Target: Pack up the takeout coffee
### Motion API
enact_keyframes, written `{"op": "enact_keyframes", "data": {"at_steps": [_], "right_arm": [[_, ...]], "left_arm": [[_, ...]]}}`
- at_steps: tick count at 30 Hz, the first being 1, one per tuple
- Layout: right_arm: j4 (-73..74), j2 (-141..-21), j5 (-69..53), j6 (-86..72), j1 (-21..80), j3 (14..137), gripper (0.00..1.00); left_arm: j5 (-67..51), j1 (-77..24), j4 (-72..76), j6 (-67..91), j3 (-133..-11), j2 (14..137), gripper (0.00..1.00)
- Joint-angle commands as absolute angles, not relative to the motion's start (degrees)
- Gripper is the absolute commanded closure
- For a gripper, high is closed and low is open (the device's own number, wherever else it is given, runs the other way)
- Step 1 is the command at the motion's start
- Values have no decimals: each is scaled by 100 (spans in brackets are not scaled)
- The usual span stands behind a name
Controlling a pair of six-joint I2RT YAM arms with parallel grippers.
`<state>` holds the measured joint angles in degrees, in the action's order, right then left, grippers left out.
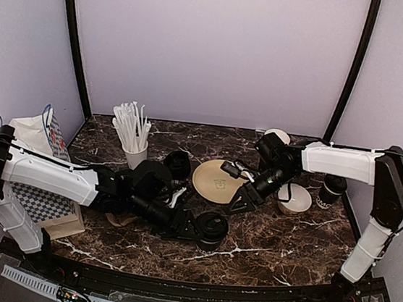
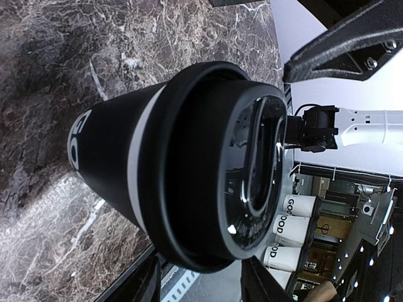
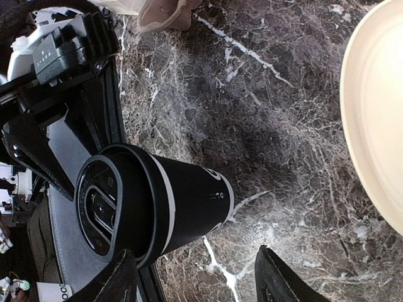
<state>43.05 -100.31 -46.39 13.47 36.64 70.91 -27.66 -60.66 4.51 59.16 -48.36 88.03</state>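
One takeout coffee (image 1: 212, 229), a black cup with white lettering and a black lid, stands on the marble table (image 1: 271, 246) in front of the plate. It fills the left wrist view as the lidded cup (image 2: 189, 170). My left gripper (image 1: 194, 230) reaches it from the left. Its fingertips (image 2: 135, 283) straddle the near rim of the lid, partly open (image 2: 201, 280). My right gripper (image 1: 243, 203) hovers just behind that cup. It is open (image 3: 201, 277) with only bare marble between its fingers, and the cup (image 3: 182, 201) stands close to its left finger (image 3: 119, 277).
Another black cup (image 1: 178, 164) stands behind the left arm, and a third (image 1: 333, 189) by the right arm. Also here are a white cup of straws (image 1: 133, 140), a cream plate (image 1: 216, 180), a small white bowl (image 1: 298, 198) and a checked paper bag (image 1: 42, 147) at the left edge.
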Motion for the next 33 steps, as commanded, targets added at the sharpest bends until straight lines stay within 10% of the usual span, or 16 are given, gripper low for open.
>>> {"op": "enact_keyframes", "data": {"at_steps": [1, 33], "right_arm": [[4453, -10136, -4844, 1470, 3782, 7163, 35], [4667, -11342, -3813, 1198, 3999, 7283, 33]], "left_arm": [[-2953, -6100, 668, 5876, -4969, 8932, 54], [-2238, -5741, -1556, 4752, -4890, 10526, 67]]}}
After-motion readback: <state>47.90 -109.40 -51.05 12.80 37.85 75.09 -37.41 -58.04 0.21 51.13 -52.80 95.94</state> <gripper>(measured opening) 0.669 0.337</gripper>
